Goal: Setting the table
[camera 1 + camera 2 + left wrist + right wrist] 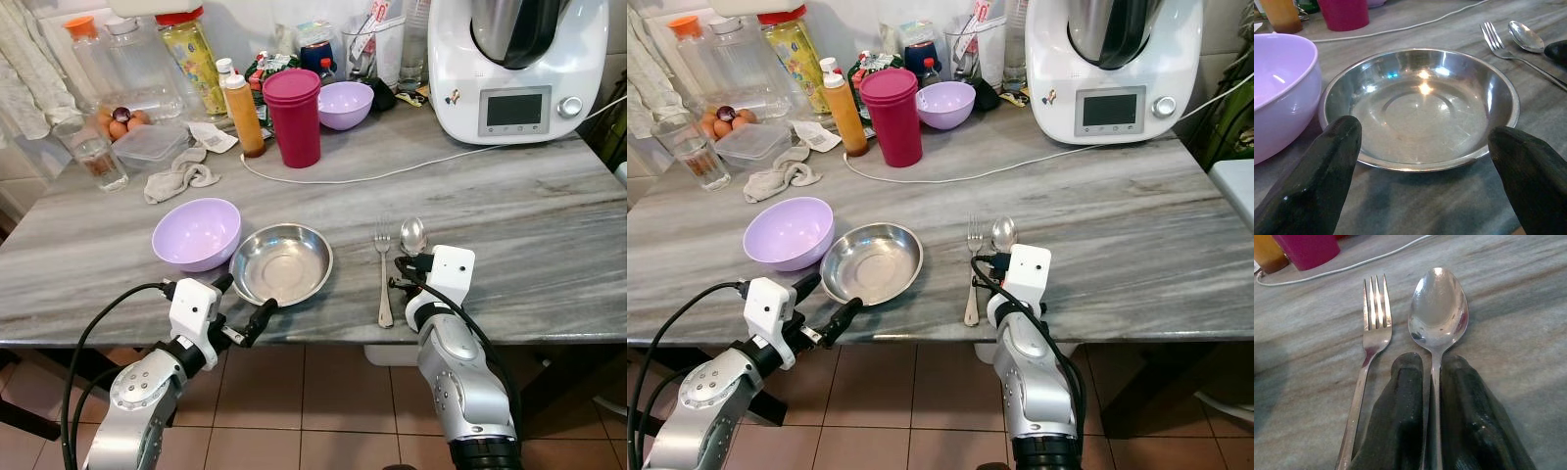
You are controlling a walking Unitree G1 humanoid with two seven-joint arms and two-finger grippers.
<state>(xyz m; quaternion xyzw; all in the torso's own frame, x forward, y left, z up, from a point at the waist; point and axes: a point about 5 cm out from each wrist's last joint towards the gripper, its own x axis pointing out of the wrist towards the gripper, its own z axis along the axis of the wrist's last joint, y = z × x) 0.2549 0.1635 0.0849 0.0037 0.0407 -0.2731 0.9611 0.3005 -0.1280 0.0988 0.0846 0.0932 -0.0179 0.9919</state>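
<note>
- Far left of the head view: a glass of water and a lidded plastic box stand on the marble table; no writing on them is legible.
- Lower left: the left gripper hangs at the table's near edge with its fingers spread wide, empty, aimed at the steel plate. The wrist view shows both fingers just short of the rim, not touching.
- Left of centre: a lilac bowl sits touching or just beside the plate.
- Upper centre: a sauce bottle and magenta cups; the packet labels behind are too blurred to read.
- Centre right: the fork lies beside the spoon, parallel and close.
- The right gripper is closed on the spoon's handle, the bowl of the spoon pointing away.
- Step in hand, as I judge it: laying the spoon beside the fork. Next calls for opening the fingers and drawing back without dragging the spoon.
- Upper right: a white kitchen machine with a screen; no brand readable.
</note>
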